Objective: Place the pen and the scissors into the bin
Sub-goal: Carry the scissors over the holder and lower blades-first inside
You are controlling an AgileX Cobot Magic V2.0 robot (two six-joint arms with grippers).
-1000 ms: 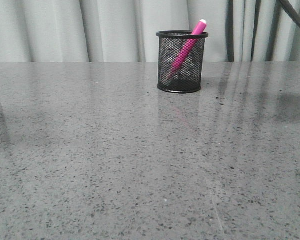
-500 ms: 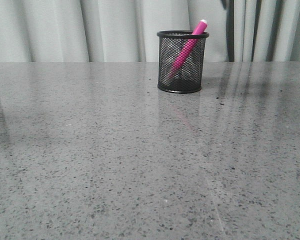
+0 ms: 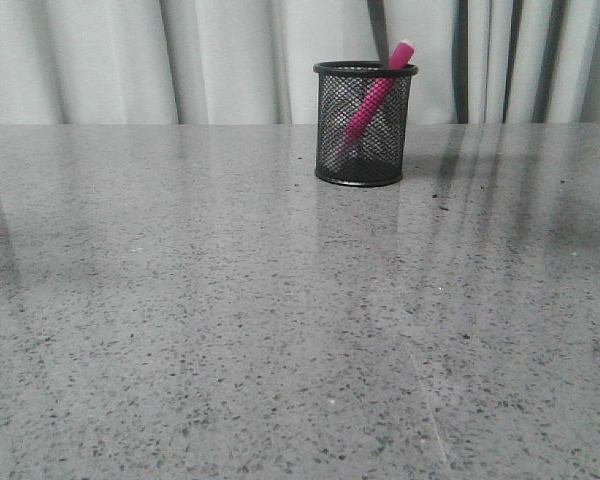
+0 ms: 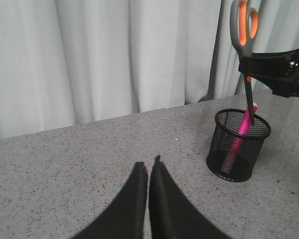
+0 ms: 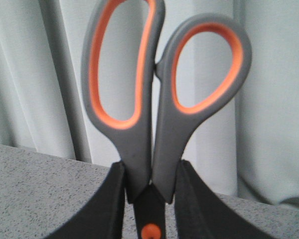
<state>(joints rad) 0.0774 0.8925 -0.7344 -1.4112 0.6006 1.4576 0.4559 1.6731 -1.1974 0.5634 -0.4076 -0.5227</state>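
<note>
The black mesh bin stands at the far middle of the table. Inside it leans the pink pen, its white tip poking over the rim. In the left wrist view my right gripper is shut on the scissors above the bin. They hang upright with the grey-and-orange handles up, and the dark blade reaches down to the rim beside the pen. The right wrist view shows the fingers clamping the scissors just above the orange pivot. My left gripper is shut and holds nothing, high over the table short of the bin.
Pale curtains hang behind the table's far edge. The speckled grey tabletop spreads out in front of the bin. A thin dark strip shows above the bin at the top of the front view.
In the front view, a dark shape at the top has travelled from the far right leftward to just above the bin. Bin and pen have not moved.
</note>
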